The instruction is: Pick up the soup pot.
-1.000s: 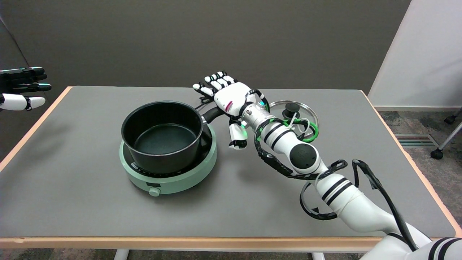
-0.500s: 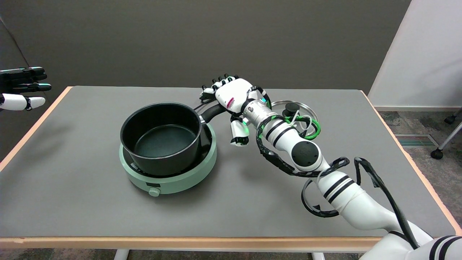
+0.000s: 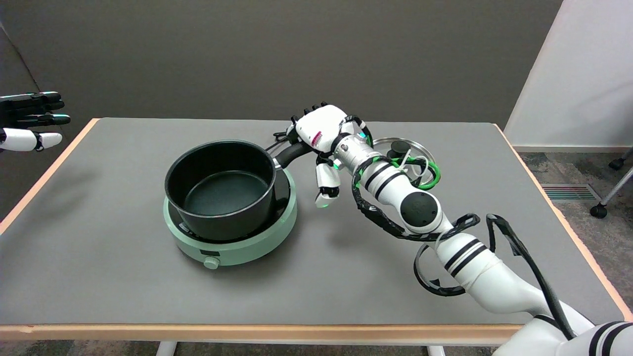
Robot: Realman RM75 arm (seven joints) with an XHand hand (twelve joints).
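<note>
The right hand [image 3: 320,132] sits over the pot's handle [image 3: 292,153], back of the hand up, and its fingers [image 3: 310,110] are curled down over the far side of that handle, only their dark tips peeking above the white knuckles. The thumb [image 3: 326,184] hangs down on the near side, pointing at the desk [image 3: 123,277], apart from the handle, with a small green light at its tip. So the hand is wrapped over the handle from above (whether the grasp is truly tight underneath is hidden by the hand itself), and it looks like a hold on the handle rather than a loose hover.

The pot [image 3: 221,187], black and open, sits on the pale green cooker [image 3: 231,236] left of centre on the desk. Its base rests within the cooker's dark top ring, a little toward the left of it, so a crescent of the ring shows on the right side. The handle sticks out to the far right, rising into the hand.

The cooker's knob [image 3: 211,263] faces the near edge.

Behind the wrist, to the right, lies the glass lid [image 3: 418,148] flat on the desk with its black knob [image 3: 399,147] up, partly covered by the arm's green cable loop [image 3: 429,177]. The right arm [image 3: 465,262] runs in from the lower right corner, black cabling draped along it.
</note>
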